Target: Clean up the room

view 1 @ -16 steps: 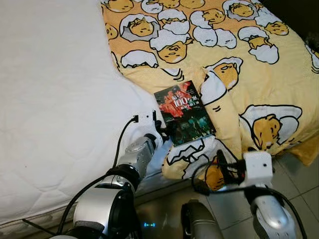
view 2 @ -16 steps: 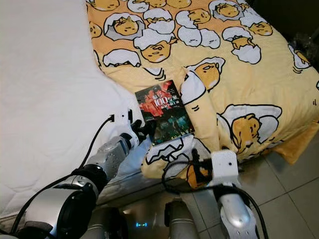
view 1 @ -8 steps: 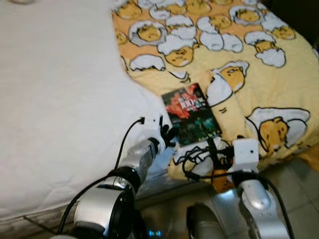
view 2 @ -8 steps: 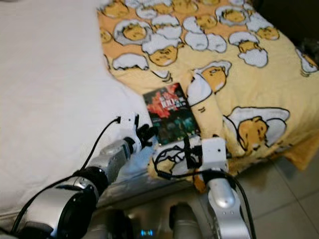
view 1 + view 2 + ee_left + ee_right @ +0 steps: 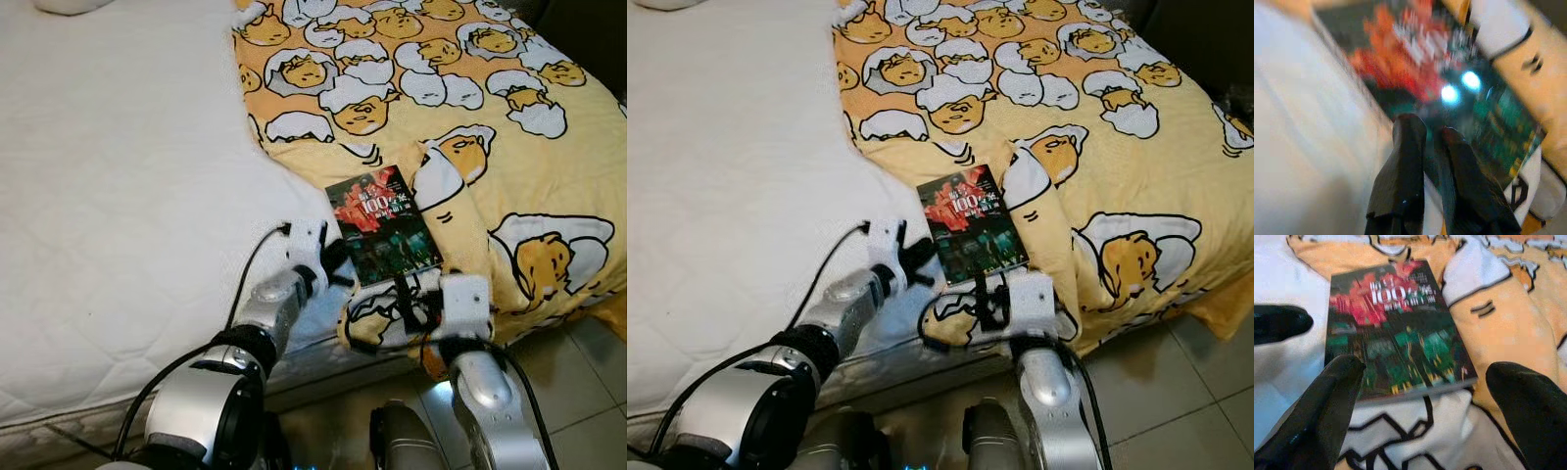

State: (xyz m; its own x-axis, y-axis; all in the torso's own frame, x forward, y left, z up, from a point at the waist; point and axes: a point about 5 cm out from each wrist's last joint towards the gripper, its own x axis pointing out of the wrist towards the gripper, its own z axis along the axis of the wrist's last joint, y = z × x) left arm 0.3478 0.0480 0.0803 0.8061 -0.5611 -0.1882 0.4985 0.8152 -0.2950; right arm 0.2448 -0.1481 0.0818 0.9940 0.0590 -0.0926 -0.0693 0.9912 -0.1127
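1. Left eye view. A book [image 5: 384, 225] lies flat on the bed [image 5: 118, 196], its left edge on the white mattress and the rest on the yellow quilt [image 5: 509, 127]. The left claw [image 5: 331, 264] is at the book's near-left edge; the right claw [image 5: 404, 299] is just short of its near edge, above a fold of quilt.

2. Right eye view. Same layout: the book [image 5: 972, 223] rests between the two claws, the left claw [image 5: 917, 257] beside its left edge and the right claw [image 5: 988, 296] below its near edge. The floor [image 5: 1176, 392] shows beyond the bed's corner.

3. Left wrist view (blurred). The left claw [image 5: 1426, 132] has its fingers [image 5: 1405, 147] pressed almost together, tips over the book's [image 5: 1449, 93] glossy cover; whether they touch it cannot be told.

4. Right wrist view. The right claw [image 5: 1440, 382] is spread wide, one finger [image 5: 1337, 387] at each side of the book's [image 5: 1396, 328] near edge, not yet closed on it.

5. Handling, as judged. The book looks thin, light and fairly stiff, with a slick cover. Lying flat on soft bedding, it offers little edge; the near edge, which stands slightly proud of the quilt, seems the best hold, pinched across its thickness. The quilt may be caught along with it.
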